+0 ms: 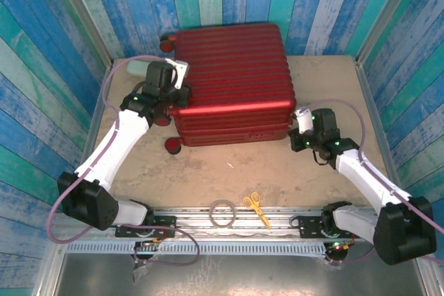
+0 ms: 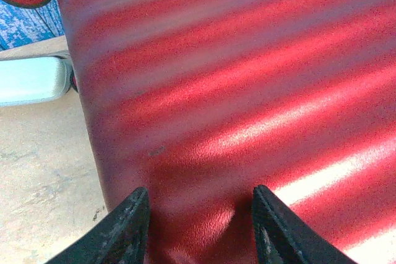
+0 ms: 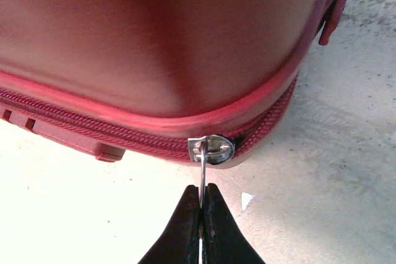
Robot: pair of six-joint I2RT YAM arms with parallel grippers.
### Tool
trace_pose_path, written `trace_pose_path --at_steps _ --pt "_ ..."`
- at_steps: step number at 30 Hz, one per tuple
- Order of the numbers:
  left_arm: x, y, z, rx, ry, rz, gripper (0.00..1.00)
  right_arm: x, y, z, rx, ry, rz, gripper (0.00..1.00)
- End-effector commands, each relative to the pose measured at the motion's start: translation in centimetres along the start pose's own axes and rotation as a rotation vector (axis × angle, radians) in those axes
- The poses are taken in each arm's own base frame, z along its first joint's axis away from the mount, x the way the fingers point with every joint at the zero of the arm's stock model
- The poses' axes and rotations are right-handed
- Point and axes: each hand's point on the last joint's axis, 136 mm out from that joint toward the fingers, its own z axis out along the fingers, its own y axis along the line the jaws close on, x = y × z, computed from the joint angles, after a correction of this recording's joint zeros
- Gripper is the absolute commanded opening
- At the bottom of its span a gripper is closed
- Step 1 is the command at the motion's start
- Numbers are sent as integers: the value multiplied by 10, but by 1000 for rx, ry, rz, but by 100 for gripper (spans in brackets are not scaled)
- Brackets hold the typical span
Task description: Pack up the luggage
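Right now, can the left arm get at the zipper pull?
Probably not: the right gripper is shut on the zipper pull, and the luggage lies between it and the left gripper.

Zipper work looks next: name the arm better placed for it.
Right. The right gripper is shut on the zipper pull at a corner of the luggage; the left gripper stands open over its ribbed shell.

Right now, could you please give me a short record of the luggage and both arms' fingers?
luggage: lid down, lying flat on the table
left fingers: apart, over the ribbed shell at its left side
right fingers: shut on the zipper pull at the near right corner
scissors: lying by the near edge
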Motion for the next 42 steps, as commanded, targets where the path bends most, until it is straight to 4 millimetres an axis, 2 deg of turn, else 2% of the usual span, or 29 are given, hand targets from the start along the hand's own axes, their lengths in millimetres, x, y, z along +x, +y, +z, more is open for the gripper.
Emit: trace_pose_path --at_steps 1,4,7,11,13,14,15,18,20,23,25,26,29,33,36,42 --pt "68 -2 23 10 232 -40 45 -20 21 -9 -11 -97 -56 0" --pt "69 -5 25 27 226 -61 44 -14 30 -4 -28 -68 -70 0" --pt "67 -3 21 19 214 -62 45 -13 18 -1 40 -48 -35 0" --pt "55 21 5 -124 154 -95 63 -15 -11 -4 163 -49 62 0" --pt "44 41 -14 -247 100 -196 71 -17 -22 -5 174 -42 125 0" --pt "39 48 -24 -287 66 -268 71 -18 -24 -4 168 -42 143 0" --pt "33 50 -39 -296 19 -354 70 -20 -25 -4 166 -41 153 1" --pt "21 41 -74 -194 -161 -598 67 -24 -23 -2 152 -37 163 0" --pt "27 39 -91 -136 -241 -765 63 -23 -24 0 152 -27 174 1" --pt "44 35 -100 -82 -264 -915 57 -22 -30 2 170 -16 196 1" --pt "53 33 -100 -69 -259 -975 57 -23 -33 3 168 -15 217 1" --pt "58 35 -100 -83 -250 -1024 61 -22 -34 4 161 -13 223 0" --pt "70 34 -92 -96 -203 -1144 64 -22 -32 7 142 -7 222 0" --pt "79 8 -66 33 -91 -1324 66 -22 -30 8 128 -9 215 1" --pt "77 -9 -51 150 -56 -1436 65 -18 -30 7 130 -6 212 1" --pt "66 -4 -47 112 -60 -1515 66 -14 -31 3 139 -9 204 1"
